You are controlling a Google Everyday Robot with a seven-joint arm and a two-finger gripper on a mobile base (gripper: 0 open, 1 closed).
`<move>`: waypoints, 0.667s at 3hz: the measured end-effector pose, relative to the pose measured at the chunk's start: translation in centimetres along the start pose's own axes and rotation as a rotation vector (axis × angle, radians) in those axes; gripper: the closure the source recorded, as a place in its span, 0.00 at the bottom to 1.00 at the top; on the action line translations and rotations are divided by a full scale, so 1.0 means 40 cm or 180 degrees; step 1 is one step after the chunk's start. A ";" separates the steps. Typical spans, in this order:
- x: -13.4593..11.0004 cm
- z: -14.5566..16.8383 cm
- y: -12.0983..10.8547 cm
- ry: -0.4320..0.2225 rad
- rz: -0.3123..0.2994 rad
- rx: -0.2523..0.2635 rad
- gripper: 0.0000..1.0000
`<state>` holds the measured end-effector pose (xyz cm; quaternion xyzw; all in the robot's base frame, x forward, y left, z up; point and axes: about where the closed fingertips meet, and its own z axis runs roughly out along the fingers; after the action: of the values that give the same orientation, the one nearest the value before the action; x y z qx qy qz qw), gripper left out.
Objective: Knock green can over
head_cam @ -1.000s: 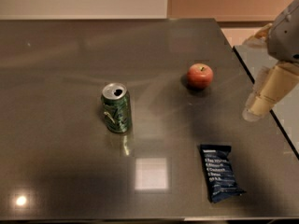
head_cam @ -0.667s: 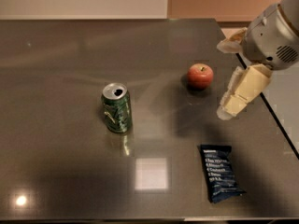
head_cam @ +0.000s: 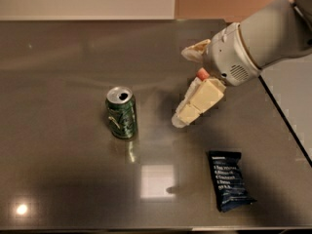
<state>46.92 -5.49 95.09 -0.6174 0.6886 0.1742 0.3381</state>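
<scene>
Green can (head_cam: 121, 112) stands upright left of the middle of the worktop (head_cam: 58, 169). Your claw (head_cam: 181, 87), spread wide and holding nothing, has moved left toward it, hiding most of the apple (head_cam: 202, 73).

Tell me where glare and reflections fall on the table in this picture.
Camera view: a square patch of glare lies on the table, nearer the front edge than the green can; a small bright spot sits at lower left; the can mirrors faintly in front of itself; the open end effector, right of the can, hides most of the apple.
</scene>
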 end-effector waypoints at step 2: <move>-0.059 0.170 0.025 -0.0346 0.0042 -0.0007 0.00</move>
<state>47.68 0.89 91.68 -0.6029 0.6731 0.2103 0.3732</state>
